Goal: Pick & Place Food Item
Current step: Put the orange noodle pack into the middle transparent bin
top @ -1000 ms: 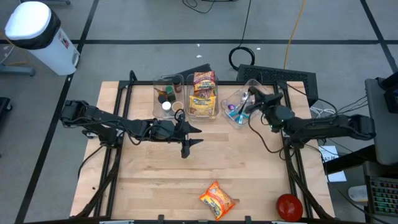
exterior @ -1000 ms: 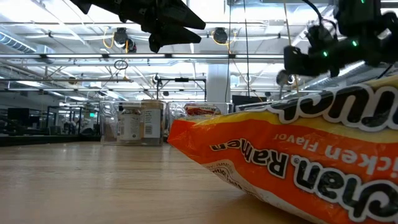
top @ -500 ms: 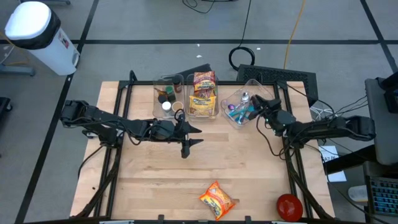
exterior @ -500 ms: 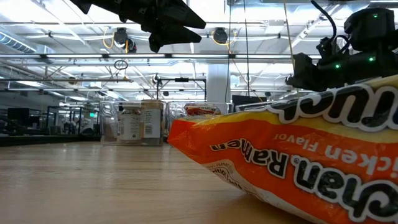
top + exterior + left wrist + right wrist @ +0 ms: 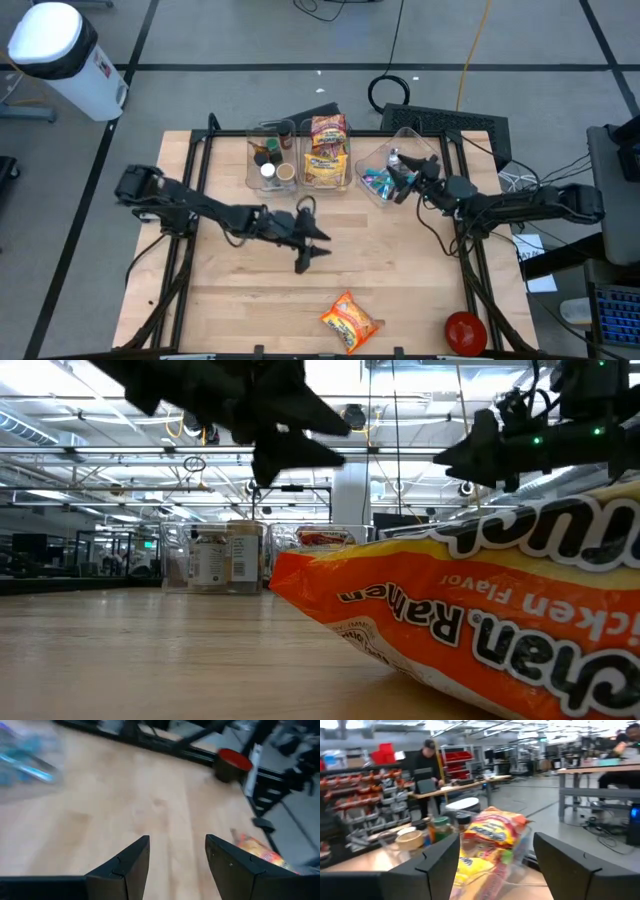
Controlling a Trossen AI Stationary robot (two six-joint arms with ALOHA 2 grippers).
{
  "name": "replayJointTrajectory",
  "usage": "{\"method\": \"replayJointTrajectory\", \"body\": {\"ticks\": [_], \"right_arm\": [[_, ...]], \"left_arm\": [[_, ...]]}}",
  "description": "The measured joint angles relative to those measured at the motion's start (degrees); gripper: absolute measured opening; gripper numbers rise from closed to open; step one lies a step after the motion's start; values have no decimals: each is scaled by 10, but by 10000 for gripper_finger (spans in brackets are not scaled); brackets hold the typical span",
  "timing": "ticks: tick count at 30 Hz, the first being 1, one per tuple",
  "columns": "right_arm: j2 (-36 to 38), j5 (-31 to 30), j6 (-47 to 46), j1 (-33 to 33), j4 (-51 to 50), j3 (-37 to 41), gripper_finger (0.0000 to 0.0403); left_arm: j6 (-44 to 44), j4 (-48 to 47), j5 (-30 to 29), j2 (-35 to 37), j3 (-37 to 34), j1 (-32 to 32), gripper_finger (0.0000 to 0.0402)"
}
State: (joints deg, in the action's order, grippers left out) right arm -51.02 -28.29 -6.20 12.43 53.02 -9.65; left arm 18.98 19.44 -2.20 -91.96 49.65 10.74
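Note:
An orange ramen packet (image 5: 350,322) lies flat on the wooden table near its front edge; it fills the low view (image 5: 480,620) and shows at the edge of the left wrist view (image 5: 260,851). My left gripper (image 5: 313,250) hangs open above the table's middle, well short of the packet, with nothing between its fingers (image 5: 177,852). My right gripper (image 5: 400,183) stands open over the clear bin of utensils (image 5: 380,172) at the back right, also holding nothing (image 5: 495,855).
Two more clear bins stand at the back: one with spice jars (image 5: 268,160), one with ramen packets (image 5: 327,152) (image 5: 490,835). A red bowl (image 5: 465,330) sits at the front right corner. Bare wood lies between the bins and the packet. People work at benches beyond the table.
My left gripper has gone down and toward the table's near edge and a little to the right, still open. My right gripper has turned over the utensil bin and opened its fingers.

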Motion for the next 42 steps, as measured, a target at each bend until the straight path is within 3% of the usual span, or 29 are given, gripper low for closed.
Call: {"method": "replayJointTrajectory", "body": {"ticks": [9, 13, 19, 23, 42], "right_arm": [[0, -1, 41, -96, -148, -107, 243], [-10, -1, 40, -139, -242, -169, 243], [-34, -29, 47, -196, -250, -201, 242], [-45, -62, 50, -225, -255, -200, 242], [-65, -65, 50, -257, -246, -200, 242]], "left_arm": [[80, 180, 138, -161, 14, 29, 200], [83, 171, 190, -209, 62, 45, 200], [53, 24, 242, -256, 167, 62, 200], [34, -60, 234, -267, 205, 62, 200], [6, -92, 61, -284, 210, 64, 200]]}}
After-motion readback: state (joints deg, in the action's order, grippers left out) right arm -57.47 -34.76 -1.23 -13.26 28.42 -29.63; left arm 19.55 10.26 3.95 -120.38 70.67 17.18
